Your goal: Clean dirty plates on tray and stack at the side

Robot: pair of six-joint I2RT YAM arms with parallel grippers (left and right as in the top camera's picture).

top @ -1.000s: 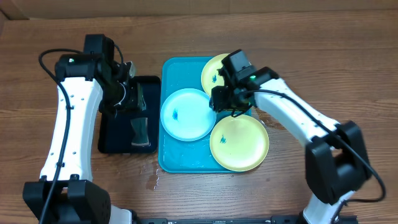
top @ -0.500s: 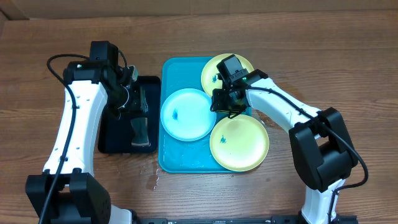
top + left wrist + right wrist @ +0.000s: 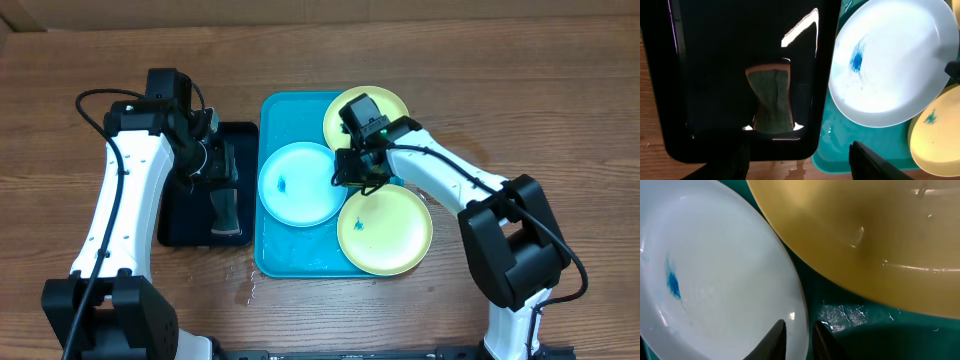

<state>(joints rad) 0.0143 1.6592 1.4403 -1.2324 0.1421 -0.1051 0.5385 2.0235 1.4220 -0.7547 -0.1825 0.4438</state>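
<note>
While near yellow-green plate overhangs right rim of tray, keep lift path off it. Right claw straddles right edge of light blue plate mid-tray, jaws narrow; firm bite or not, cannot tell. Best move: pinch rim squarely, raise that edge first. Far yellow-green plate crowds wrist, tight there. Left claw wide open, empty, over sponge in black tray. Bare table right and beyond: stacking room.
</note>
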